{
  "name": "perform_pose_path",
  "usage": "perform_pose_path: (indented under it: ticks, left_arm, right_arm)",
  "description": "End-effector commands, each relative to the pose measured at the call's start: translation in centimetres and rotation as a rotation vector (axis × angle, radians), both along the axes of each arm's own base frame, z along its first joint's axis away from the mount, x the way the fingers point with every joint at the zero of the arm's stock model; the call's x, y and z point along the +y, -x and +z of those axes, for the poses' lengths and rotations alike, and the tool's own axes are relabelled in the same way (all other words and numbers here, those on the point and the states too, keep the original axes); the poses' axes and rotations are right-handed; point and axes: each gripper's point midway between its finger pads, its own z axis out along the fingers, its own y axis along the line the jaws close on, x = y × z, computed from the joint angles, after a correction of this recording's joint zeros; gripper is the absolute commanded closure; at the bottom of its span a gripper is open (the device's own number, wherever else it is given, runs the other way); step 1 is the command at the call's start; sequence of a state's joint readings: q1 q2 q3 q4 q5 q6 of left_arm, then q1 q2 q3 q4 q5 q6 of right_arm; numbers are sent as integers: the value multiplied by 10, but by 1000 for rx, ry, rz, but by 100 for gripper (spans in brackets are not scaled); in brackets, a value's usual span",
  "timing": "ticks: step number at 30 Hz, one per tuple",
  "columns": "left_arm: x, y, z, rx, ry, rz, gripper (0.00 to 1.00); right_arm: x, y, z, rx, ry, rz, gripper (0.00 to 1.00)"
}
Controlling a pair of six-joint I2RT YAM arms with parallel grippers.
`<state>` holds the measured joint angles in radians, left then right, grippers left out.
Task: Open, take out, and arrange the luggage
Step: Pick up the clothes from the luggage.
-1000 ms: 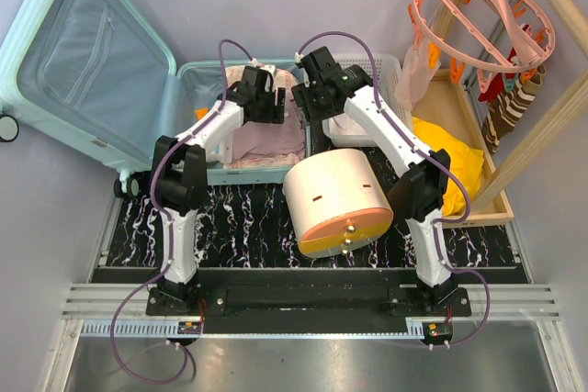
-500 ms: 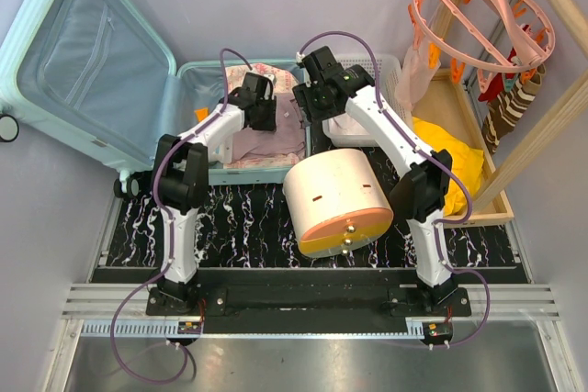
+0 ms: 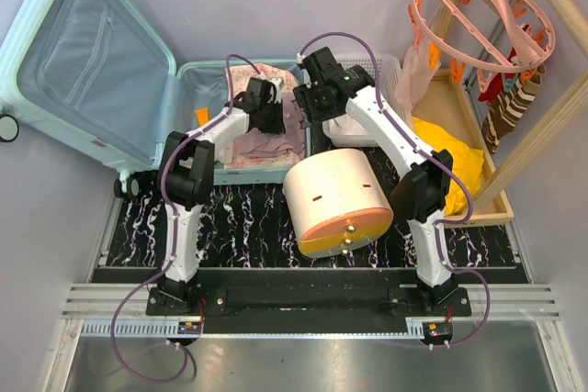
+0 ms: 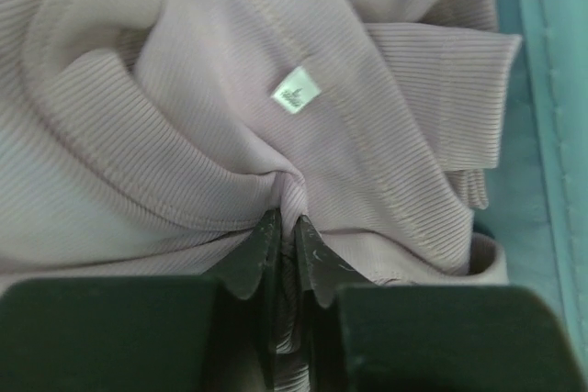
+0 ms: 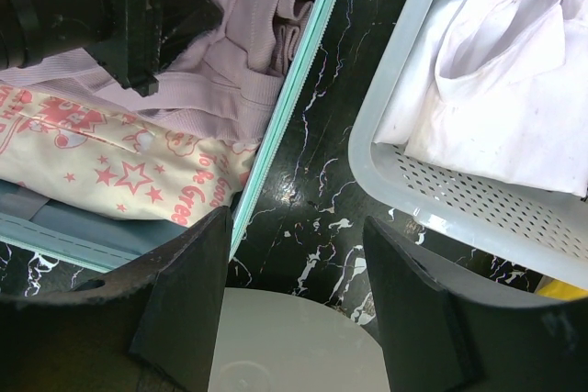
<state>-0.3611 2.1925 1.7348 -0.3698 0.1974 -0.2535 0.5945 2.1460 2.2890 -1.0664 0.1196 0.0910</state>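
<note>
Left gripper (image 4: 287, 227): your fingers are pinched tight on a raised fold of the mauve ribbed garment (image 4: 184, 89), inside the lower half of the suitcase (image 3: 83, 61) and near its right wall.
Right gripper (image 5: 296, 227): your jaws stand wide apart with nothing between them, hanging above the suitcase's right rim.
Suitcase: pale mint hard shell, lying open. You can see the lid with its grey-blue lining opened out to the left, and the lower half holding clothes.
Cylinder (image 3: 335, 199): cream with an orange end, lying on its side just off the suitcase's near right corner, on the black marbled mat (image 3: 230, 218).
Basket (image 5: 441, 181): white perforated plastic, just right of the suitcase with a strip of mat between them. A white garment (image 5: 514, 89) lies in it.
Mauve ribbed garment: crumpled on top of the clothes in the suitcase, with one cuffed sleeve reaching toward the mint right wall.
Star-print cloth (image 5: 110, 172): cream with pink stars and lettering, in the suitcase, beside and partly under the mauve ribbed garment.
Label (image 4: 296, 91): small white tag sewn to the mauve ribbed garment, just ahead of your left fingertips.
</note>
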Motion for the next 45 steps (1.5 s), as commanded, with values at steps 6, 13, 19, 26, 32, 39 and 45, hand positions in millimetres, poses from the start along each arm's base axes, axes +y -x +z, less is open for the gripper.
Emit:
perform_pose_path:
  ticks: [6, 13, 19, 26, 32, 39, 45]
  left_arm:
    - [-31, -8, 55, -106, 118, -82, 45]
    - [22, -29, 153, -251, 208, 67, 2]
    - [94, -18, 171, -270, 205, 234, 1]
    - [142, -12, 128, -140, 245, 345, 14]
    - [143, -17, 102, -61, 350, 316, 35]
    - [148, -26, 70, -9, 393, 304, 43]
    - [157, -28, 47, 28, 363, 334, 44]
  right_arm:
    - [-4, -2, 34, -77, -40, -5, 31]
    - [-8, -9, 41, -115, -18, -16, 29]
    - [-2, -13, 45, -129, -43, -14, 28]
    - [7, -25, 49, -150, -76, -7, 28]
    - [6, -28, 48, -152, -75, -14, 28]
    - [6, -29, 46, -151, -69, -16, 28]
    - [6, -28, 46, -149, -71, -15, 28]
